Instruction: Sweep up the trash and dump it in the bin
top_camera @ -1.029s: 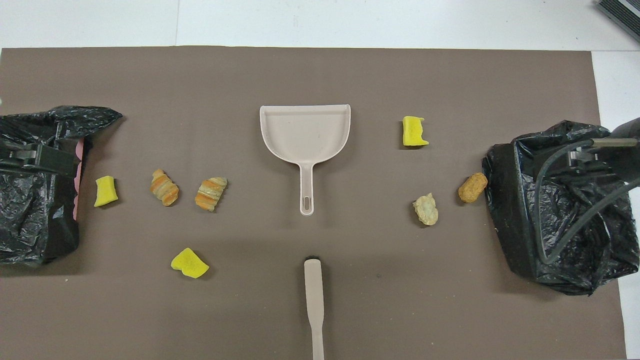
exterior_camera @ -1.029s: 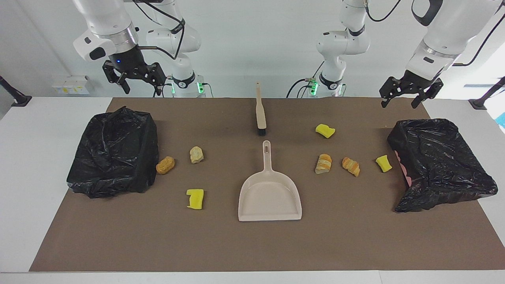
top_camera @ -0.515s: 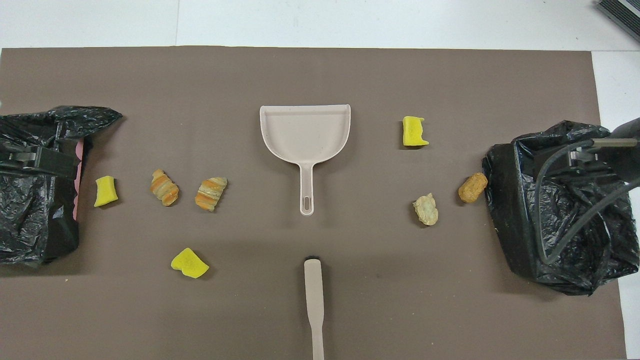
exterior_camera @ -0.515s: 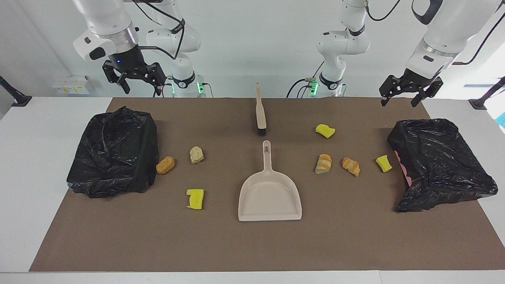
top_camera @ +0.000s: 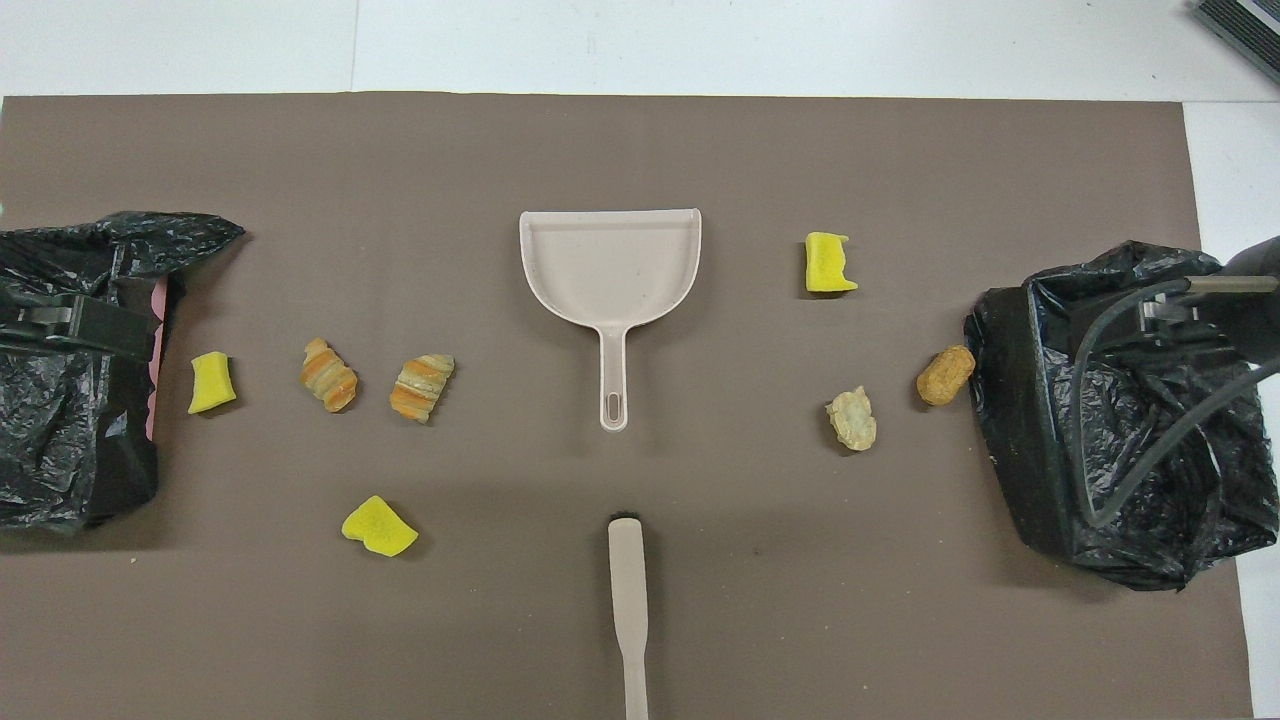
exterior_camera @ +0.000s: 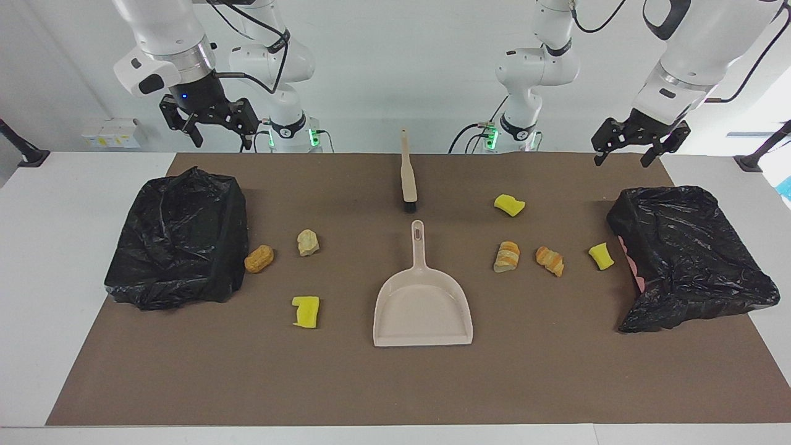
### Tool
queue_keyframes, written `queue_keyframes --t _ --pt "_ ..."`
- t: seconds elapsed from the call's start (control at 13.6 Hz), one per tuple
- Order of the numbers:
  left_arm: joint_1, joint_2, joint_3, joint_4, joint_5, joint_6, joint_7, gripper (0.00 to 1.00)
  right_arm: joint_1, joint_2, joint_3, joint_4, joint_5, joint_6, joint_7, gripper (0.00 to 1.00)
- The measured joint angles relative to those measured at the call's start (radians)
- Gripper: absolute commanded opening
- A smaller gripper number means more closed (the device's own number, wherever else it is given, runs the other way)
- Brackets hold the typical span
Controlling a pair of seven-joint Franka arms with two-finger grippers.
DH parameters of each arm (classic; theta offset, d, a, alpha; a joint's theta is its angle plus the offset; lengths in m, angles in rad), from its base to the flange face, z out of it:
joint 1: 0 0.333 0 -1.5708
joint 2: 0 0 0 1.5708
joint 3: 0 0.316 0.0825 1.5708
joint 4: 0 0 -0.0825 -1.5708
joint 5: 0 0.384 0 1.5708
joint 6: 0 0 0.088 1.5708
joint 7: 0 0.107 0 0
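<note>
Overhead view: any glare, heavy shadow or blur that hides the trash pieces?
Overhead view: light is even, the trash casts short soft shadows; only the bin liner glints. Facing view: bright wash at the left arm's edge, pieces sharp.

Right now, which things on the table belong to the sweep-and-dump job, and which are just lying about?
Belongs to the job:
- trash: seven pieces, e.g. yellow sponge chunk, orange-tan lump
- brush
- dustpan
- two black-bagged bins
- left gripper and right gripper, both open, raised

Just lying about:
- brown mat
</note>
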Motion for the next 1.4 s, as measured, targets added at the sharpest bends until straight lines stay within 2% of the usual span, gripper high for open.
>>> queue_keyframes --t 0.15,0.29,0.74,0.96,1.25,1.4 --pt "-0.005 -0.020 -0.004 -0.038 -0.024 0.000 -0.003 1.00 0.000 0.000 0.000 0.000 0.000 0.000 0.000 1.00" --pt "-0.053 -0.035 -0.005 -0.079 -0.031 0.018 -0.013 1.00 0.001 0.000 0.000 0.000 0.001 0.000 0.000 1.00" --pt "-0.299 -0.112 -0.014 -0.296 -0.032 0.216 -0.213 1.00 0.039 0.031 0.006 -0.001 0.041 0.045 0.055 1.00" --pt "-0.426 -0.159 -0.016 -0.407 -0.032 0.272 -0.335 1.00 0.092 0.099 0.007 0.024 0.043 0.115 0.106 1.00" --pt "-0.543 -0.199 -0.033 -0.498 -0.032 0.314 -0.450 1.00 0.162 0.261 0.009 0.155 0.043 0.194 0.149 1.00" --pt "-0.613 -0.206 -0.042 -0.558 -0.033 0.348 -0.508 1.00 0.203 0.316 0.009 0.178 0.032 0.254 0.177 1.00"
